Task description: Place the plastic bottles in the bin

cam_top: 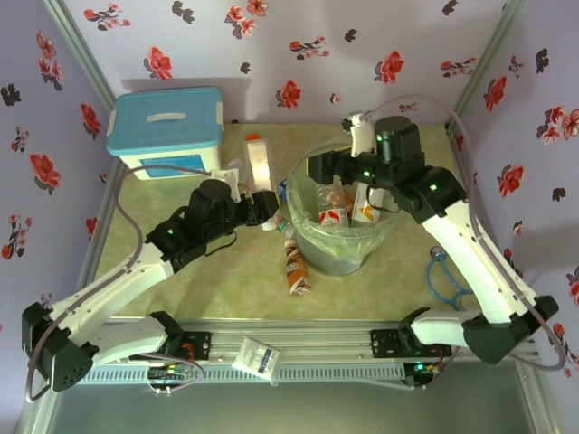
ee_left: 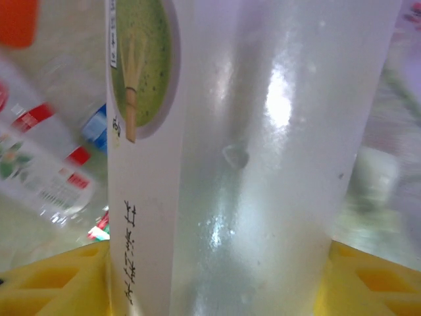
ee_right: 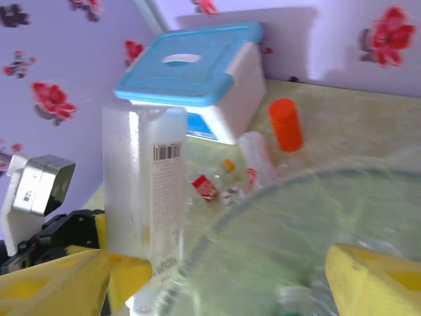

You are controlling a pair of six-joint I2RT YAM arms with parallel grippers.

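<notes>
Left gripper clamped on tall bottle, mid-worktop, just left of bin. Right gripper fingers apart over bin. Other bottles inside bin; loose bottle lying nearer front edge.

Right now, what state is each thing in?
left gripper: shut on the matcha-label bottle
matcha-label bottle: held upside down
right gripper: open, above the bin
bin: bag-lined, several bottles inside
brown-label bottle: lying on its side
white box: blue lid shut
orange cylinder: standing upright

Left gripper, just left of the bin, pinches a bottle — right gripper hovers above the bin, fingers spread wide.
</notes>
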